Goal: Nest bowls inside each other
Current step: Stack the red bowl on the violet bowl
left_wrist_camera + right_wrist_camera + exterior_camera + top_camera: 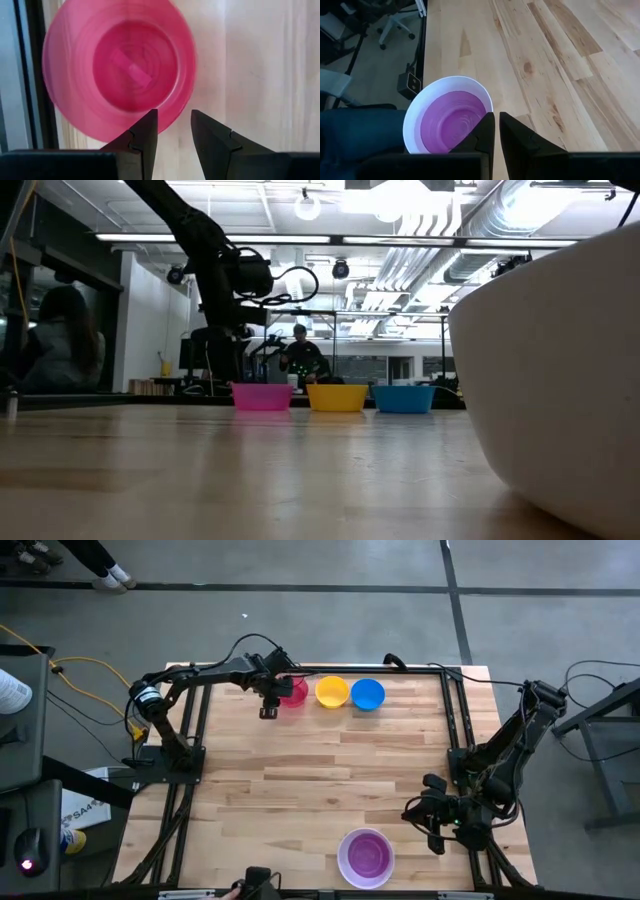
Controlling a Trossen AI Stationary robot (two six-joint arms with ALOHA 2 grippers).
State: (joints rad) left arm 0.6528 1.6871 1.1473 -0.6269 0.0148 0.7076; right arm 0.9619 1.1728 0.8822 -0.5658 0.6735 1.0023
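Three small bowls stand in a row on their bases along the table's far edge: pink point(294, 693), yellow point(332, 692) and blue point(368, 694). My left gripper point(174, 134) hovers open above the pink bowl point(117, 67), over its rim on the near side, with nothing between its fingers; in the low view the arm reaches down to about the height of the bowl's rim. By the near edge a purple bowl point(451, 122) sits inside the larger white bowl point(415, 112). My right gripper point(497, 131) waits shut to the right of that pair point(366, 857), clear of it.
Black frame rails point(455, 710) run along the table's left and right sides. The white bowl point(560, 370) fills the right of the low view. People point(300, 350) are in the room beyond the far edge. Bare wood point(330, 780) lies between the far row and the near bowls.
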